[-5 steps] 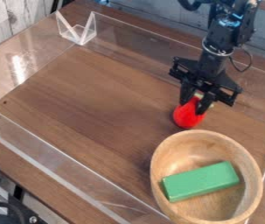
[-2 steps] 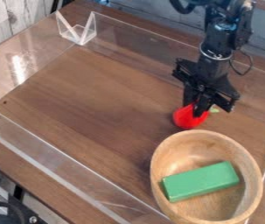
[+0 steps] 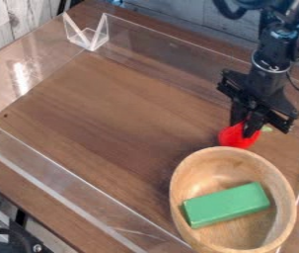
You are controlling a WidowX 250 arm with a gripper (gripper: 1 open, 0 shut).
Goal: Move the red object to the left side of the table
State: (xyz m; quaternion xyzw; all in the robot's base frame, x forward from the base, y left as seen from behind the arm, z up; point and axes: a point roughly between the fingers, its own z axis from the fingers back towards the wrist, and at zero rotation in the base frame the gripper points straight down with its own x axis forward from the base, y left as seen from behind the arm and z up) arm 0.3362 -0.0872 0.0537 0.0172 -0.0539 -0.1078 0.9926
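The red object (image 3: pixel 239 137) is a small bright-red toy at the right side of the dark wood-grain table (image 3: pixel 112 109), just beyond the wooden bowl's far rim. My gripper (image 3: pixel 255 126) comes down on it from above, and its black fingers are shut on the red object's top. The fingers hide the toy's upper part. Whether the toy rests on the table or hangs just above it I cannot tell.
A round light wooden bowl (image 3: pixel 181 184) holding a green rectangular block (image 3: pixel 226 205) sits at the front right, close under the gripper. Low clear acrylic walls (image 3: pixel 59 168) edge the table. A small clear acrylic stand (image 3: pixel 86 35) is at the back left.
The gripper closed on the red object, then shifted to the right with it, toward the table's right edge.
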